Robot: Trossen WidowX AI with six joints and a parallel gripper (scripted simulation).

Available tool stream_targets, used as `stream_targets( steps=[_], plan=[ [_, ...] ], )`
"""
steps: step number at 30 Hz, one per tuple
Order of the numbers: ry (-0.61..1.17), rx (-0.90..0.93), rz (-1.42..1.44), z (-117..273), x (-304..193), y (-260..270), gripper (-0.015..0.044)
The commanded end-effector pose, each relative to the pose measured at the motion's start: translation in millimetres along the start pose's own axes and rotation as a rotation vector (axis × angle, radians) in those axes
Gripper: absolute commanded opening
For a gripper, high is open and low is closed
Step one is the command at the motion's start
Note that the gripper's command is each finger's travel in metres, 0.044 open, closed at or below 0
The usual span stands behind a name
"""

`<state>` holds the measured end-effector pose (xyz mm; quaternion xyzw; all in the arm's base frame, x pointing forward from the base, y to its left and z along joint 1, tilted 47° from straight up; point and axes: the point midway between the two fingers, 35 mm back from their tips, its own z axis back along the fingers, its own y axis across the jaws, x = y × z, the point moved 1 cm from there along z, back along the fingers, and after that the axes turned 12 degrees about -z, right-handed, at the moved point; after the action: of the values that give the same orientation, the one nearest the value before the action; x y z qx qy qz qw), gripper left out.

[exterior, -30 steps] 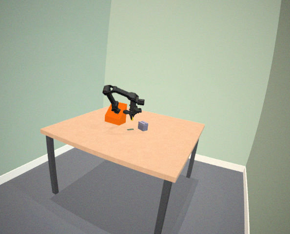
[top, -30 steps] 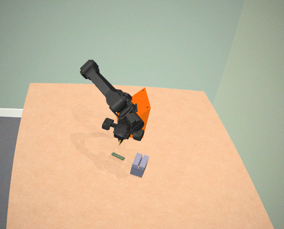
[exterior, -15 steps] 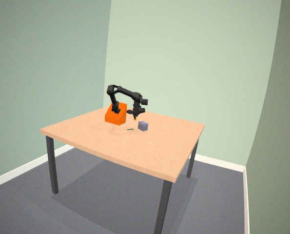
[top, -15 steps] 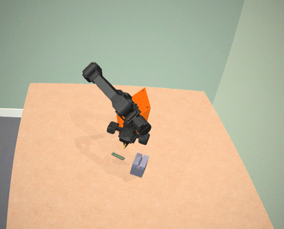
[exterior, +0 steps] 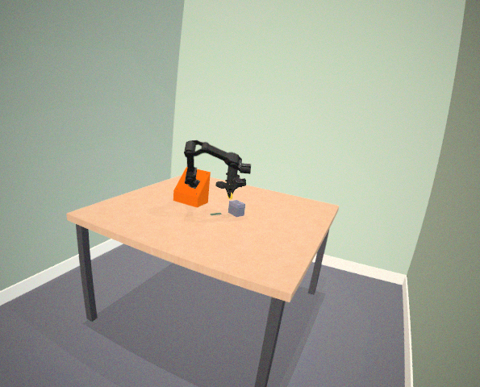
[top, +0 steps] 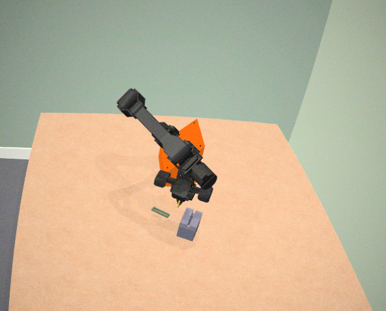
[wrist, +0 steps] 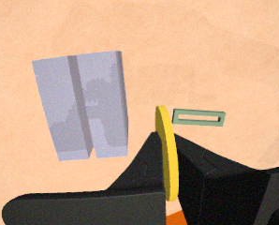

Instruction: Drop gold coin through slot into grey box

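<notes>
The gold coin (top: pixel 178 203) (exterior: pixel 231 196) (wrist: pixel 168 152) is held on edge between the fingertips. My gripper (top: pixel 178 201) (exterior: pixel 230 194) (wrist: pixel 159 138) is shut on it, above the table and beside the grey box. The grey box (top: pixel 187 231) (exterior: pixel 236 208) (wrist: pixel 107 84) stands closed on the table, left of the coin in the wrist view. The slot in its lid runs lengthwise and looks roughly parallel to the coin in the wrist view, with a slight difference in angle. The green holder (top: pixel 160 212) (exterior: pixel 215 214) (wrist: pixel 199 124) lies empty to the right of the coin in the wrist view.
The orange base block (top: pixel 193 133) (exterior: pixel 190 198) of the arm stands on the table (top: pixel 253 267) (exterior: pixel 252 245) behind the gripper. The box and the holder lie close together, with a short gap between them.
</notes>
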<state>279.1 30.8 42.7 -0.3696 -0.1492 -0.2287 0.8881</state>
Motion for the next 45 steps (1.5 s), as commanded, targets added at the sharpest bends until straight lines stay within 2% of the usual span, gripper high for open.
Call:
stream_targets(
  steps=[1,17,45],
  plan=[
    [0.0,0.009,-0.008,1,1,13,0.0],
    [-0.001,0.009,-0.009,-2,-1,53,0.0],
    [-0.001,0.001,-0.019,0,-1,56,0.0]
  ],
)
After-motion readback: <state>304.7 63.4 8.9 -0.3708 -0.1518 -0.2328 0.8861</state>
